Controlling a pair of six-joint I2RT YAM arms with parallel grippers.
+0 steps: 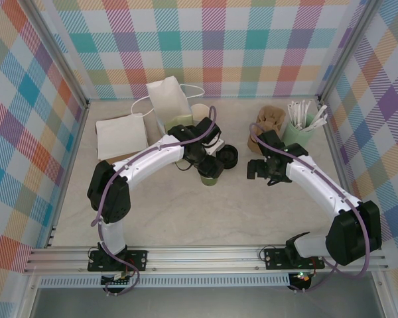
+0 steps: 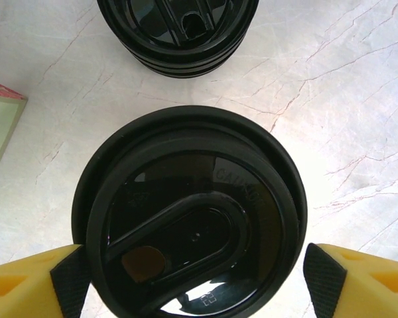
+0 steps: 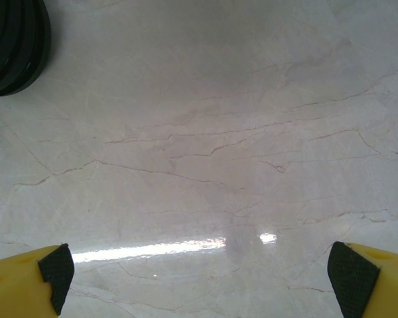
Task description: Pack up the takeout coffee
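The left gripper (image 2: 192,281) straddles the takeout coffee (image 2: 192,212), its pads (image 2: 69,281) at the black lid's rim; I cannot tell whether they press it. The cup stands upright mid-table, just near the stack of black lids (image 2: 179,33). To the right, the right gripper (image 3: 196,275) hangs wide open over the bare marble table (image 3: 199,132).

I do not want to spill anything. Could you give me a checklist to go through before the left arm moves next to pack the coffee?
1. The lid is seated on the takeout coffee: ok.
2. The left gripper is astride the lid: ok.
3. Grip closed on the cup: not ok; a gap shows at its right pad.
4. The stack of lids is apart from the cup: ok.
5. The right gripper is open over the table, away from the cup: ok.
6. The bag has its mouth open: cannot tell.
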